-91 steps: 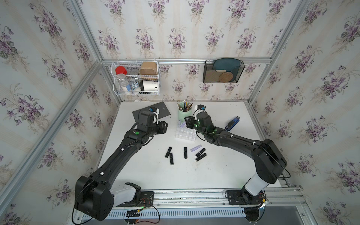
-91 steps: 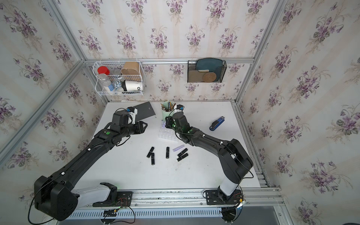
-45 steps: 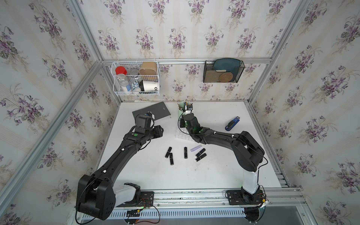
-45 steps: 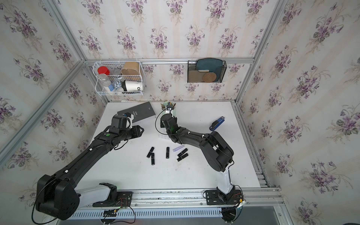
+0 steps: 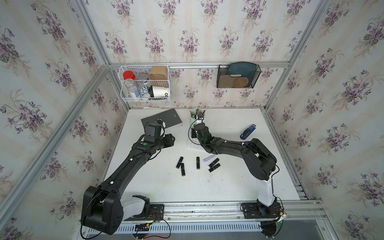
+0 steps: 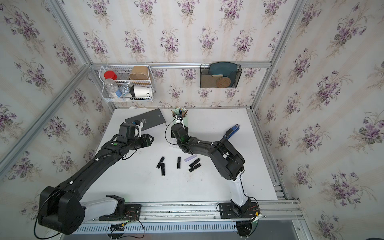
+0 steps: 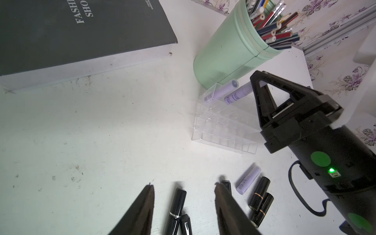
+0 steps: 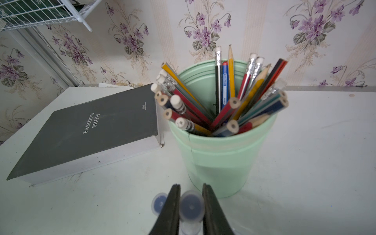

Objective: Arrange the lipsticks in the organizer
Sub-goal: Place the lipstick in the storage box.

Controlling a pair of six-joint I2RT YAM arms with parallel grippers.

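In both top views: small clear plastic organizer with a grid of square cells, just in front of a mint-green round pencil cup, largely covered by the right arm. Nearer the robot, flat on the white table: 5 glossy black lipsticks and 1 pale lilac lipstick, all loose. Left gripper raised, near the organizer's left side.

In the left wrist view: left gripper hovers with jaws apart and empty. Frames 2 black tubes lying below, long axes roughly in line with the fingers, so well set for a pinch across the width of one. Beyond, 2 lilac tubes upright in the organizer's row next to the cup; right gripper clamped on the top of the second.

In the right wrist view: right gripper pinches that lilac tube's round cap, the neighbour's cap just beside, the cup directly behind.

Judged from this: seating of lilac tube 2 about done, 6 of 8 left to place. Left gripper clearly nearer the black ones; probably calls for a straight descent onto one of the framed tubes.
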